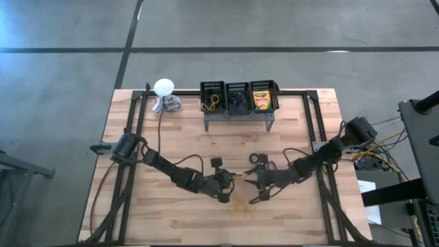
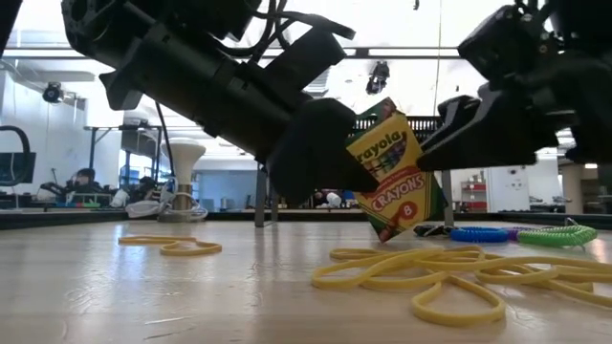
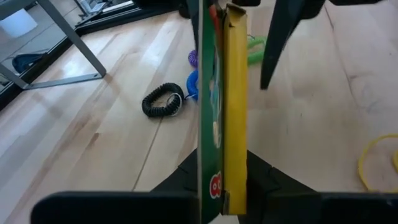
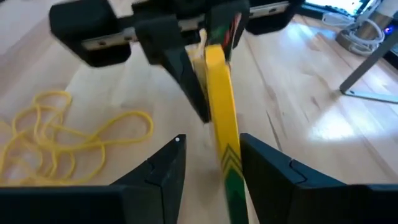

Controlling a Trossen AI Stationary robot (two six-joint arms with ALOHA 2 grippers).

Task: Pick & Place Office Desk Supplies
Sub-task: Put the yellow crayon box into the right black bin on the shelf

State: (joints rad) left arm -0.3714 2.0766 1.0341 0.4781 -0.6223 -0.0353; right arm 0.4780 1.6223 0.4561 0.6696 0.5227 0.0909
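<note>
The left hand [image 3: 222, 202] is pinching the crayon box [image 2: 394, 172] upright above the rubber bands [image 2: 449, 272]; the right hand [image 4: 208, 165] is spread around that box.

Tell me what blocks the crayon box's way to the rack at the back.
Nothing visible. The crayon box is clamped in the left tool, the right tool straddling it with a gap; tabletop with a few coiled wristbands on it lies between them and the rack.

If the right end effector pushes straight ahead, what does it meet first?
Probably the flat yellow-and-green crayon box, edge-on between its open fingers, and right behind it the left end effector clamping that box; depth is unclear.
</note>
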